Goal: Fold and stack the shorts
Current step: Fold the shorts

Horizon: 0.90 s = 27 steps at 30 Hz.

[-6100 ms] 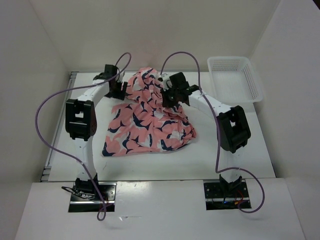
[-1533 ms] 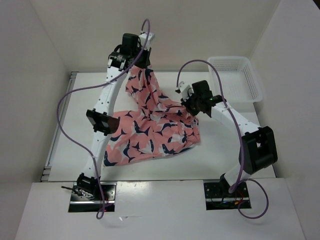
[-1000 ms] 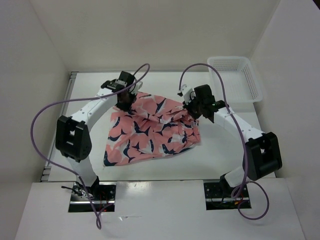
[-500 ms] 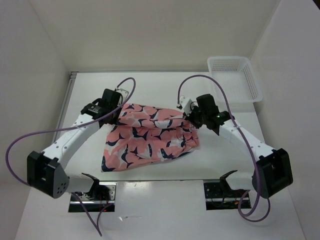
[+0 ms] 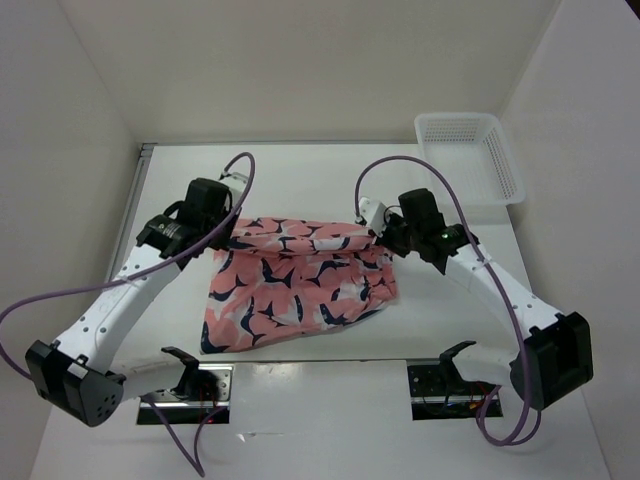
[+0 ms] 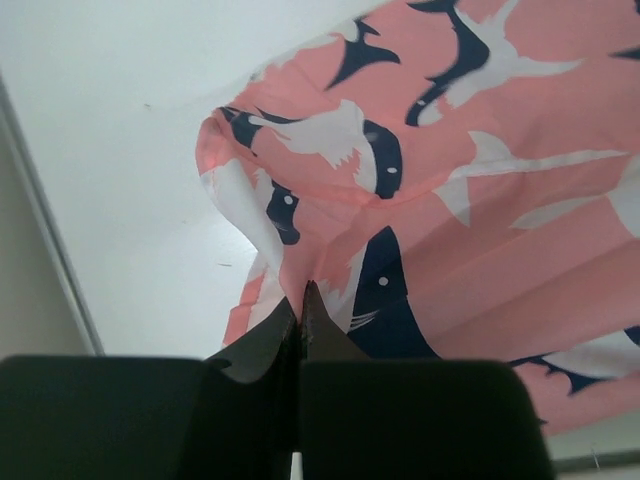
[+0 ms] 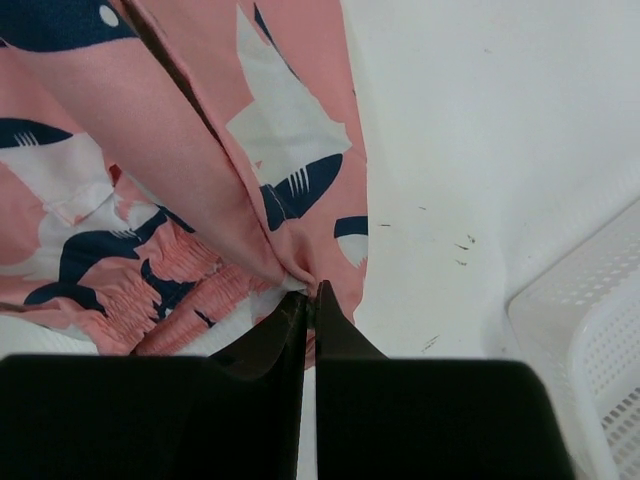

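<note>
The salmon-pink shorts (image 5: 295, 285) with navy and white bird print lie spread on the white table, their far edge pulled up into a taut band between both grippers. My left gripper (image 5: 228, 235) is shut on the band's left corner; in the left wrist view the closed fingertips (image 6: 302, 300) pinch the fabric (image 6: 480, 230). At the right corner, my right gripper (image 5: 378, 232) is shut on the shorts (image 7: 170, 180), its tips (image 7: 310, 298) clamping a gathered fold just above the elastic waistband.
A white mesh basket (image 5: 470, 158) stands at the back right corner, its rim (image 7: 590, 340) close to my right gripper. Bare white table (image 5: 300, 175) lies behind the shorts. White walls enclose left, back and right.
Both grippers have risen with the shorts' edge, from a bunched heap to a stretched band. The cloth has spread flatter.
</note>
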Tool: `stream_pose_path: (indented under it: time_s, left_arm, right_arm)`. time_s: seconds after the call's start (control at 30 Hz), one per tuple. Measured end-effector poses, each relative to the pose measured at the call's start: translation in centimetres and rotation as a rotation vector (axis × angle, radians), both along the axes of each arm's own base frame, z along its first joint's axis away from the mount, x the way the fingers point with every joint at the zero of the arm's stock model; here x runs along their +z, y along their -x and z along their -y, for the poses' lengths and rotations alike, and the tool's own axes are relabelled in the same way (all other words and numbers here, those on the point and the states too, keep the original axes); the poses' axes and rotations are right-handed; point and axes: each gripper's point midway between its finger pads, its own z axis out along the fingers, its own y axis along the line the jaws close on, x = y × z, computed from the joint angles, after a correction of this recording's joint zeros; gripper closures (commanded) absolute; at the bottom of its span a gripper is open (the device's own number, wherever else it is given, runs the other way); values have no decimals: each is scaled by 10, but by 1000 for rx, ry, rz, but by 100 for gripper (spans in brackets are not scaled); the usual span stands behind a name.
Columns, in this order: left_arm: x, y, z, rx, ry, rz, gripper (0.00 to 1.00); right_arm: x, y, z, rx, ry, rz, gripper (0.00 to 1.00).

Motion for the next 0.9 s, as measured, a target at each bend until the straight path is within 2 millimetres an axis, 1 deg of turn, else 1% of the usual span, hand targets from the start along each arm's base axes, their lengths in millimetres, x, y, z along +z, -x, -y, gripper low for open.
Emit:
stream_pose_path:
  time_s: [0.03, 0.1, 0.13, 0.2, 0.3, 0.37, 0.43, 0.47, 0.5, 0.57, 0.6, 0.63, 0.67, 0.7, 0.73, 0.8, 0.83, 0.87, 0.9]
  left_arm:
    - [0, 3, 2, -12, 11, -7, 100]
    - [-1, 17, 7, -54, 44, -39, 100]
    - [-2, 27, 10, -82, 66, -61, 100]
    - [-12, 51, 15, -133, 99, -122, 100]
    - [-48, 85, 18, -179, 110, -292, 100]
    - [-72, 102, 21, -198, 97, -440, 93]
    - [-95, 109, 27, -209, 81, -574, 86]
    - [-104, 113, 28, -212, 71, -628, 77]
    - [-112, 118, 28, -213, 59, -674, 74]
    - [-122, 129, 26, -214, 36, -732, 70]
    - [-123, 135, 24, -216, 27, -752, 65]
    - [-122, 139, 23, -219, 21, -767, 63]
    - [-121, 142, 23, -224, 17, -773, 63]
    - [-120, 144, 23, -229, 17, -775, 60]
    - [-119, 146, 24, -233, 17, -776, 56]
    - [-116, 151, 23, -239, 16, -788, 50]
    - [-116, 153, 22, -241, 14, -793, 45]
    - [-114, 155, 21, -239, 12, -799, 45]
    - [-112, 154, 21, -237, 8, -792, 44]
  right_arm:
    - [1, 1, 0, 9, 4, 3, 100]
    - [4, 7, -1, 52, 19, 11, 100]
    - [5, 12, -3, 76, 31, 12, 100]
    - [7, 24, -11, 150, 54, 19, 100]
    - [0, 49, -32, 288, 88, 7, 100]
    - [-12, 66, -45, 382, 117, -12, 100]
    - [-26, 82, -51, 456, 154, -37, 100]
    - [-32, 89, -53, 487, 175, -47, 96]
    - [-36, 93, -54, 509, 190, -55, 89]
    - [-44, 101, -55, 550, 228, -67, 77]
    - [-47, 104, -54, 566, 246, -72, 67]
    - [-50, 107, -52, 580, 263, -76, 65]
    - [-53, 110, -49, 596, 288, -82, 65]
    - [-56, 112, -46, 612, 309, -83, 63]
    - [-59, 115, -42, 627, 332, -89, 54]
    - [-64, 118, -32, 644, 376, -85, 30]
    - [-64, 120, -27, 652, 395, -75, 20]
    - [-62, 119, -23, 658, 410, -57, 16]
    - [-58, 118, -21, 658, 417, -31, 15]
